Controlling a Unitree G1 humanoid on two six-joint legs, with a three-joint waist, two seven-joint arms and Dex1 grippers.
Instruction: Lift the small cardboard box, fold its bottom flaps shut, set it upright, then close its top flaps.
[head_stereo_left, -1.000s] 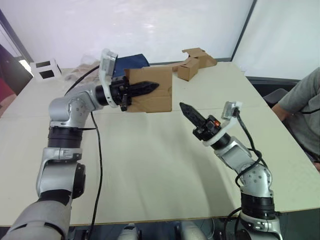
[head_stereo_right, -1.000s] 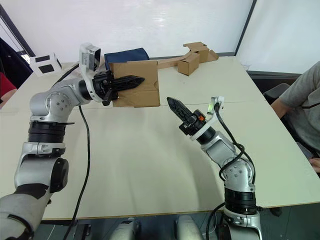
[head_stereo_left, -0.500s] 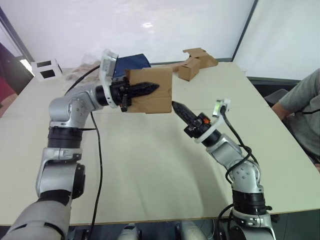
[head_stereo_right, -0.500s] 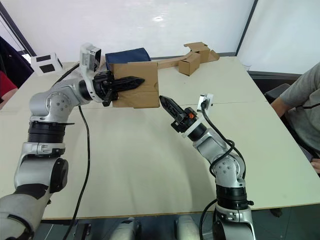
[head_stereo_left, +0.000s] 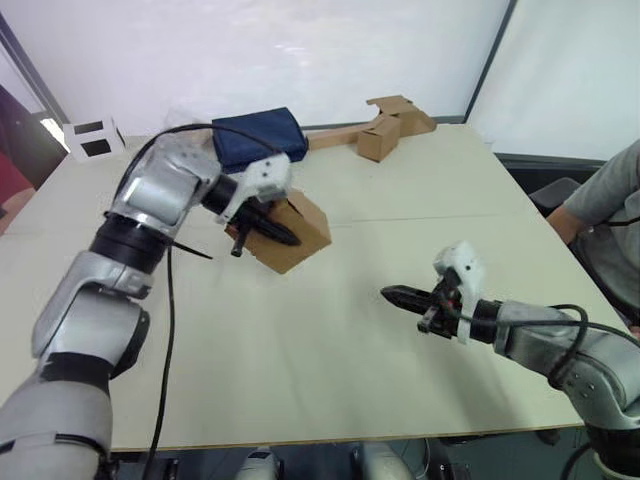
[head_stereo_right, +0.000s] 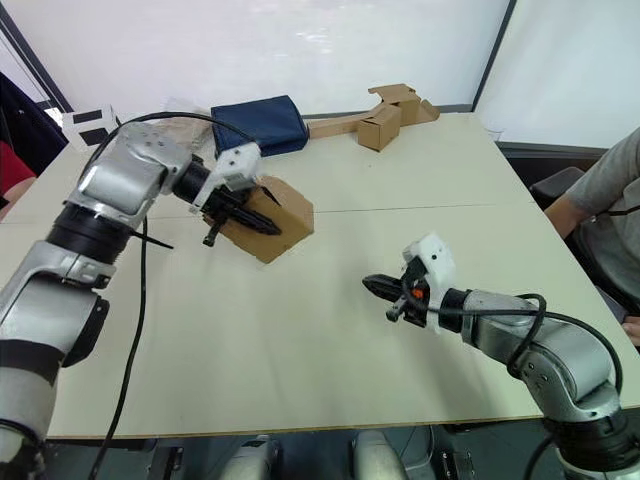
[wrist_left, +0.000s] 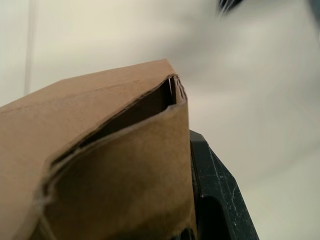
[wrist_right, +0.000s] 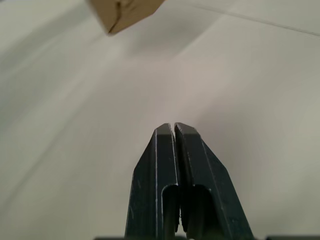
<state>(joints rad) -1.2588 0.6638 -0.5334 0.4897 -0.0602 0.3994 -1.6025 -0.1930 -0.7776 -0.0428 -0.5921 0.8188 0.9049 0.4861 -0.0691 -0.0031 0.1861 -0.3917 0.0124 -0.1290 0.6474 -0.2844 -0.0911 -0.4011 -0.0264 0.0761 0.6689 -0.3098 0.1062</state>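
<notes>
Right wrist view has the right pincer (wrist_right: 174, 126) pressed together and empty over the smooth pale table (wrist_right: 240, 75), the small cardboard box (wrist_right: 122, 12) well ahead of its tips. Farther off, the left pincer (head_stereo_left: 268, 228) pinches that box's wall, holding it tilted, apparently low over the table. Matte corrugated brown card, crisp edges. One end looks folded in with a gap remaining; uprighting and top flaps seem left.
</notes>
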